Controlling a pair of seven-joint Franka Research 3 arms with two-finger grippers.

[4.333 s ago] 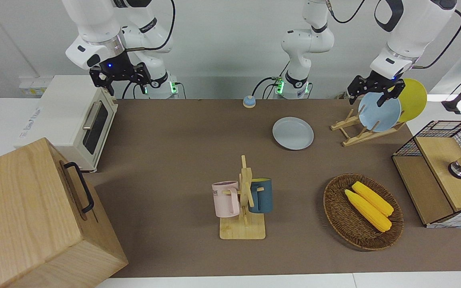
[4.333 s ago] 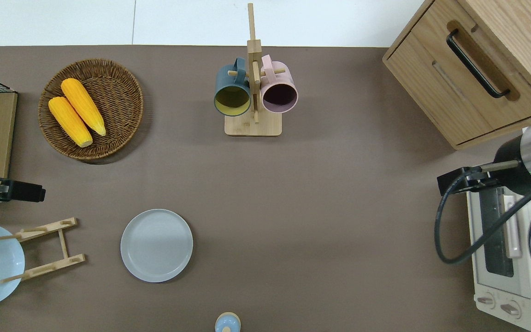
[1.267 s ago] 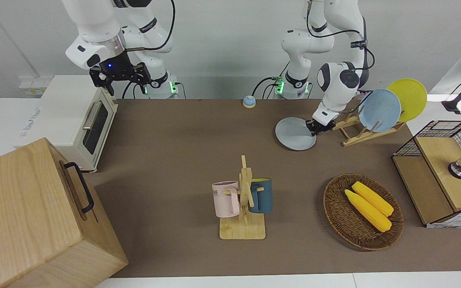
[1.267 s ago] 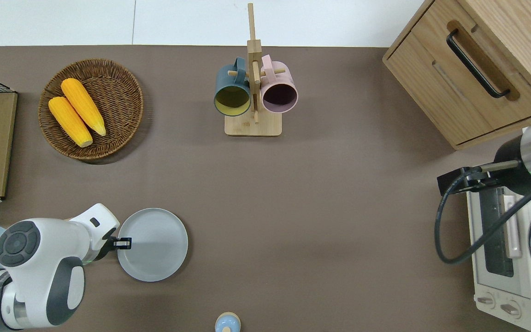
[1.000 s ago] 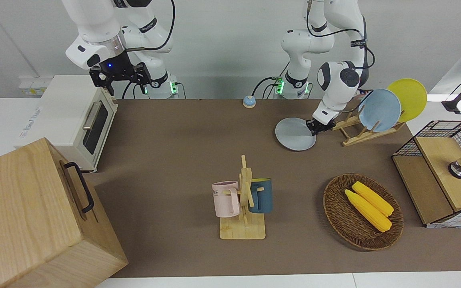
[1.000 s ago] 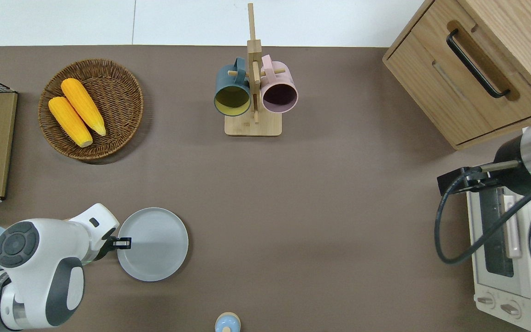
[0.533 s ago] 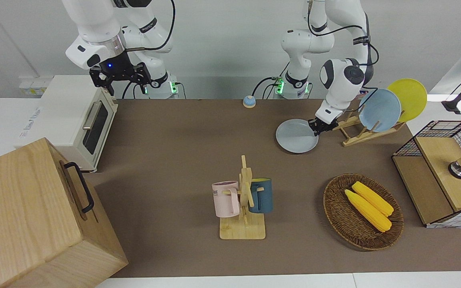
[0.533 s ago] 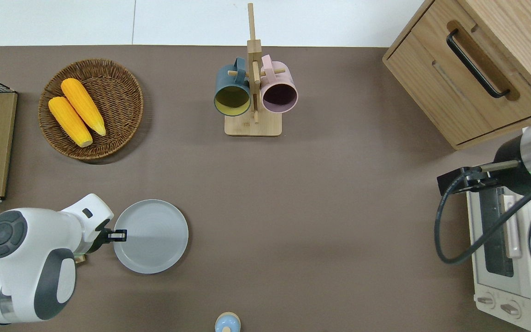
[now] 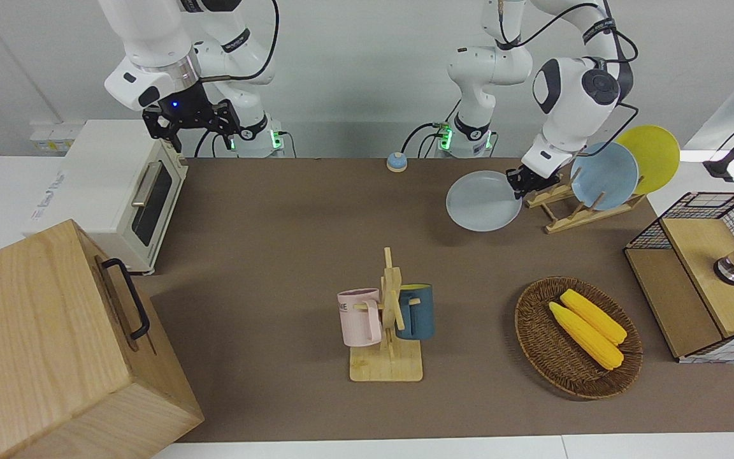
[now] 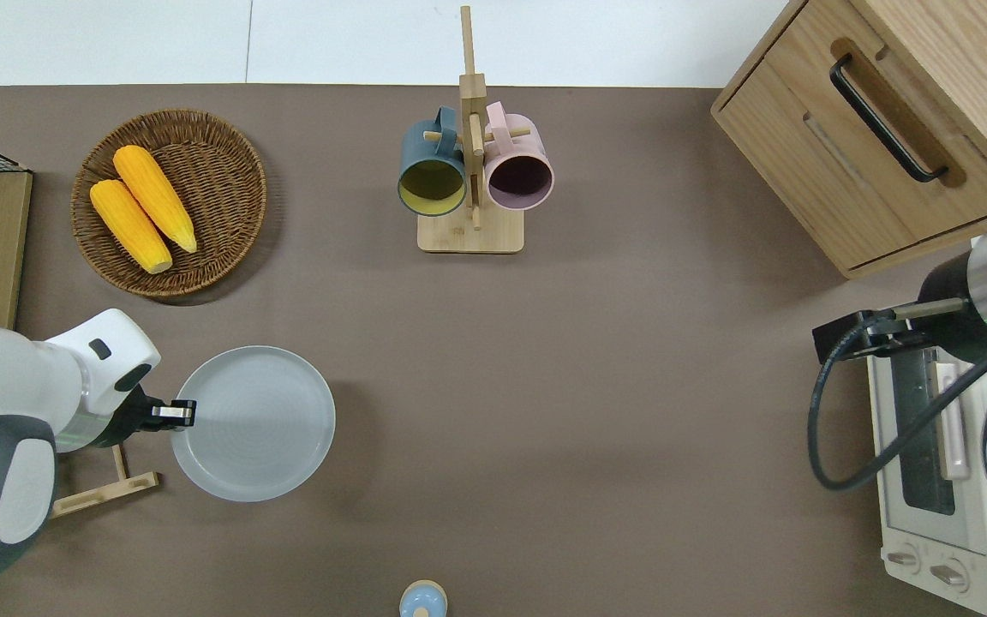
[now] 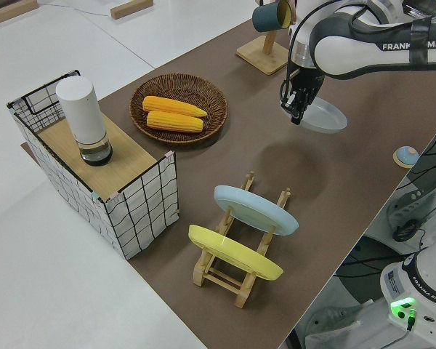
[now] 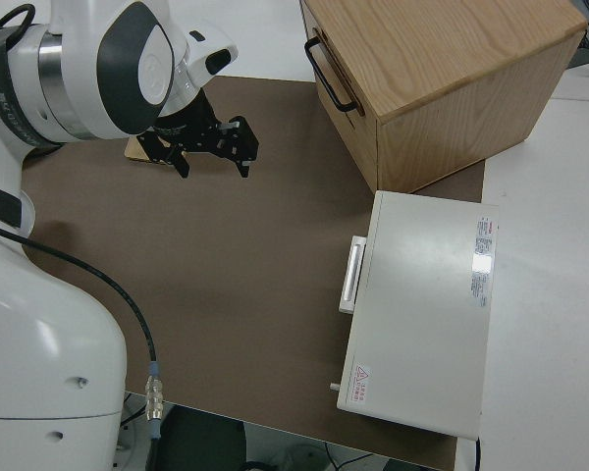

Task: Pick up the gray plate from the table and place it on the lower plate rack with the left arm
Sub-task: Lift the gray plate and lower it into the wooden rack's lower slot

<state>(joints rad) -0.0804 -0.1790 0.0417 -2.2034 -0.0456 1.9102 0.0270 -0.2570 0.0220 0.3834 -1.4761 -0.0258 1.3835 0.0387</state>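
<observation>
The gray plate [image 9: 482, 201] hangs roughly level above the table [image 9: 278, 223], with its shadow on the mat below. My left gripper [image 9: 520, 182] is shut on the plate's rim at the edge toward the rack; it also shows in the overhead view [image 10: 170, 413] and the left side view [image 11: 296, 110]. The plate [image 10: 254, 424] is over the mat beside the wooden plate rack [image 9: 558, 213]. The rack's upper slots hold a light blue plate [image 9: 604, 175] and a yellow plate [image 9: 657, 156]; its lower slot [image 11: 276, 203] is free. My right gripper [image 9: 192, 121] is parked and open.
A mug stand [image 9: 389, 319] with two mugs is mid-table. A wicker basket [image 9: 536, 338] of corn and a wire crate [image 9: 705, 274] stand at the left arm's end. A toaster oven [image 9: 118, 191] and a wooden cabinet [image 9: 55, 344] stand at the right arm's end. A small bell [image 9: 396, 162] sits near the robots.
The left arm came down from the rack, closed on the gray plate's rim and lifted it off the table, drawing it toward the rack. The right arm has not moved.
</observation>
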